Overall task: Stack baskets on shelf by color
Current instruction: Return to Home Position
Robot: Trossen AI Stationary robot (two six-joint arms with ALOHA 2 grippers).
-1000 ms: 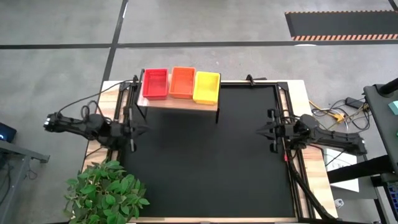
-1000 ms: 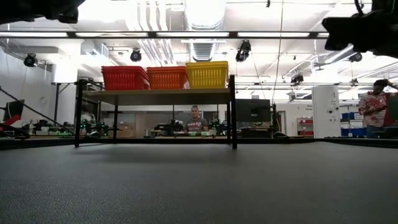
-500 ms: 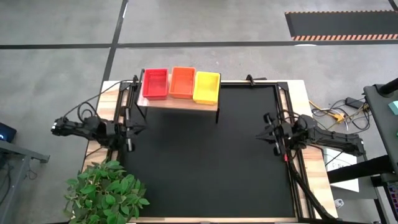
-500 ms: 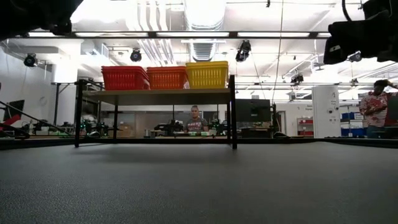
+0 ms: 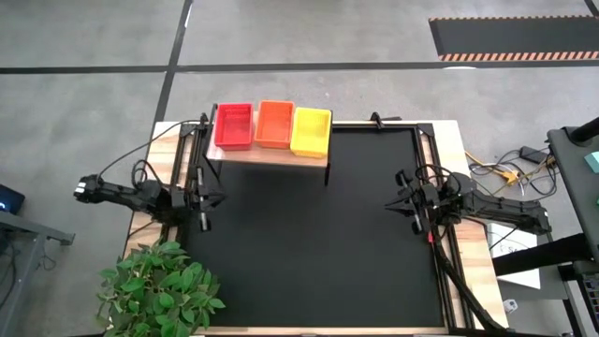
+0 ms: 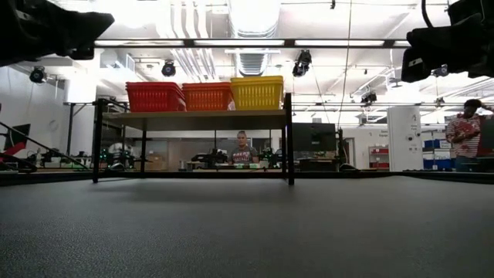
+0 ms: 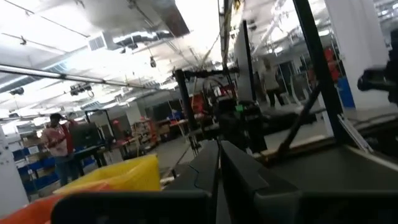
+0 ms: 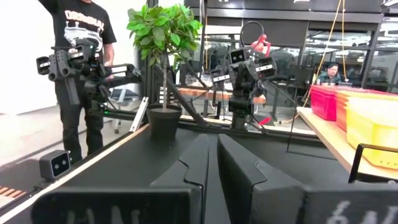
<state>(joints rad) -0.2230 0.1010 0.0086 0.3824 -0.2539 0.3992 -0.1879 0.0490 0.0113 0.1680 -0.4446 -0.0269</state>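
Hovering at the left edge of the mat (image 5: pixel 309 234), the left gripper (image 5: pixel 208 199) has its fingers pressed together. Red baskets (image 5: pixel 234 125), orange baskets (image 5: pixel 274 124) and yellow baskets (image 5: pixel 311 131) sit side by side on the shelf (image 5: pixel 271 154). The right gripper (image 5: pixel 404 199), fingers likewise together, hangs at the right edge.

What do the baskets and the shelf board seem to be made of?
The baskets: probably plastic, smooth, with perforated sides and uniform bright colours. The shelf: pale matt wood by its look; its thin black legs may be metal.
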